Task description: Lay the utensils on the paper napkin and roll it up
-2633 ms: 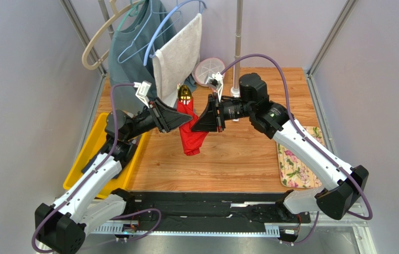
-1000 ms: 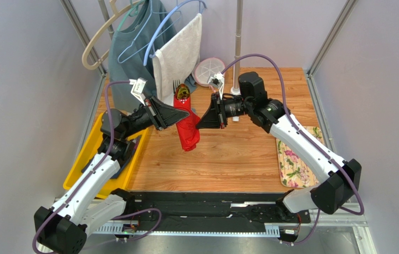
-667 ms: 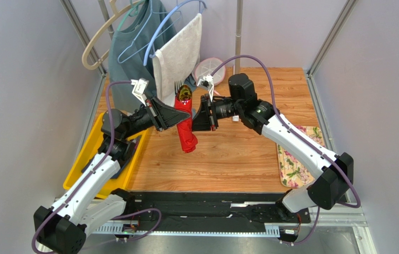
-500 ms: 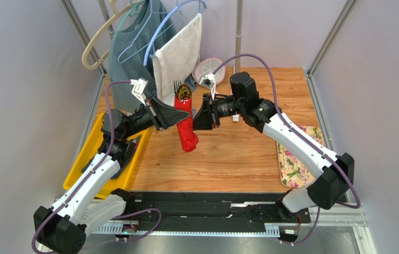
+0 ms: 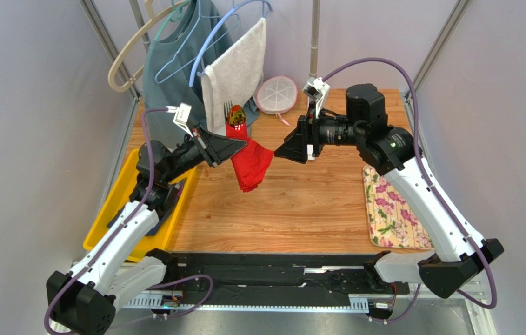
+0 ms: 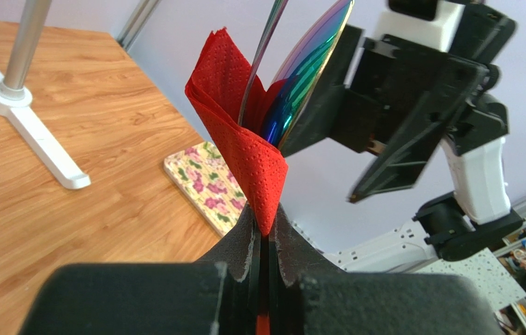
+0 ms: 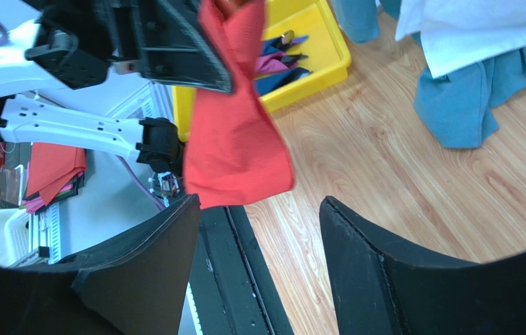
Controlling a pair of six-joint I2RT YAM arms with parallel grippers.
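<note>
My left gripper [image 5: 242, 146] is shut on the red paper napkin [image 5: 250, 165] and holds it in the air above the table. The napkin is loosely wrapped and hangs down in a wide fold. The utensils [image 5: 236, 115] stick out of its top: a shiny spoon head [image 6: 307, 70] and a slim stem [image 6: 262, 56] rise from the napkin [image 6: 244, 139] pinched in the left gripper [image 6: 264, 237]. My right gripper [image 5: 283, 155] stands open to the right of the napkin, apart from it. In the right wrist view the napkin [image 7: 234, 146] hangs beyond the right gripper [image 7: 258, 202].
A yellow bin [image 5: 115, 202] with dark fabric rolls sits at the left table edge. A floral tray [image 5: 395, 216] lies at the right. A towel [image 5: 234, 70] and a teal shirt hang on hangers at the back, beside a pole [image 5: 312, 42] and a round pink-rimmed dish [image 5: 276, 94].
My right gripper has opened, let go of the napkin and drawn back to the right. The napkin's lower part has loosened and spread. The left gripper keeps its hold.
</note>
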